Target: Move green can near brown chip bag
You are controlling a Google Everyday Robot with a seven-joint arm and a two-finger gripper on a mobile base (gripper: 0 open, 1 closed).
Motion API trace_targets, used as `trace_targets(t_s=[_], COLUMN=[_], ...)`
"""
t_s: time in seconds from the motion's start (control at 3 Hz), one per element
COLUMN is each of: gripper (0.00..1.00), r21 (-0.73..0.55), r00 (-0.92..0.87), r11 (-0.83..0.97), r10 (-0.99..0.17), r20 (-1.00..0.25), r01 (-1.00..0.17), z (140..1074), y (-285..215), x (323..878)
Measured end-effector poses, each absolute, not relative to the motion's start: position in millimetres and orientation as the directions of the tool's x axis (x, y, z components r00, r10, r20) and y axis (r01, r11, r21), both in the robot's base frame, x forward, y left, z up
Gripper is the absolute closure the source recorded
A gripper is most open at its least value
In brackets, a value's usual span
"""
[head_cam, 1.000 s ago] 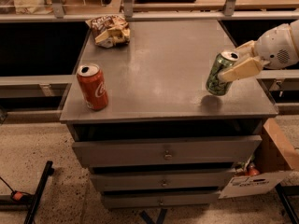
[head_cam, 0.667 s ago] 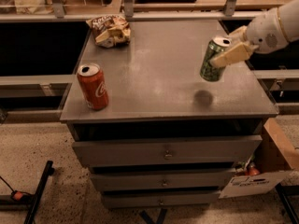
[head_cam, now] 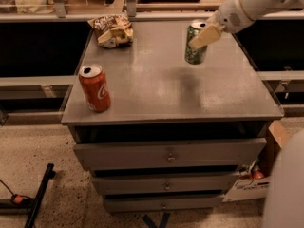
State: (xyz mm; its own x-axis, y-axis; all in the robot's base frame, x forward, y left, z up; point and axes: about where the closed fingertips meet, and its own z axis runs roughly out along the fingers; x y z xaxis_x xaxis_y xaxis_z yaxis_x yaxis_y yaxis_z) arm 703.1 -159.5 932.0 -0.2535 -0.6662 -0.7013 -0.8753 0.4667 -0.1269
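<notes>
The tan gripper holds the green metal drink can above the back right side of the grey table and should carry it gently, upright, to the wrinkly brown chip bag at the back left corner.

A rounded white arm is seen, ending in a tan, flat-fingered claw over the grey metal worktop's far right.

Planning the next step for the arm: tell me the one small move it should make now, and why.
Probably carry the green can leftward and slightly farther back, keeping it raised. The gripper holds it clamped above the tabletop, right of centre, while the brown chip bag lies at the far left corner. The red can stands at the front left, seemingly out of that path.
</notes>
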Motion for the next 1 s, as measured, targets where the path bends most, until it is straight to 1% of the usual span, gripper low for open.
trace_targets(t_s=[0.33, 0.67, 1.0], gripper=[1.0, 1.0, 1.0], r21=[-0.093, -0.039, 0.006], r00=[-0.331, -0.388, -0.408], r11=[0.536, 0.582, 0.625], r10=[-0.64, -0.588, -0.502], r20=[-0.694, -0.71, -0.762], r01=[-0.839, -0.812, -0.78], z=[925, 921, 928], y=[-137, -111, -85], x=[737, 761, 780])
